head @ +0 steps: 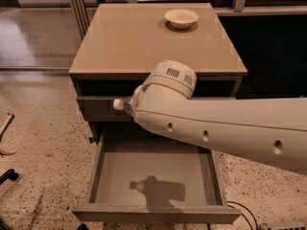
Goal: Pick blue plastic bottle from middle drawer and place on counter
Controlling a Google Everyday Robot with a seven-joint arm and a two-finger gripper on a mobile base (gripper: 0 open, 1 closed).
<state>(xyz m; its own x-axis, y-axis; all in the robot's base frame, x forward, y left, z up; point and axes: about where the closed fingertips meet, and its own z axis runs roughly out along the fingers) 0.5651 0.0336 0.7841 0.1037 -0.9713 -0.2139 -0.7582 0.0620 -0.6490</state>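
Observation:
The blue plastic bottle [123,105] is in the air in front of the closed upper drawer front. Only its white cap and neck stick out to the left from behind my arm. My gripper is hidden behind the white wrist housing [168,87], just right of the bottle's neck, and carries the bottle. The middle drawer [192,162] is pulled out below. Its grey floor holds only the shadow of the bottle and gripper. The beige counter [139,37] lies above and behind the bottle.
A small white bowl [181,17] sits at the counter's back right. My long white arm [230,128] crosses from the right over the drawer. The speckled floor [43,143] spreads to the left, and a cable [242,212] lies at bottom right.

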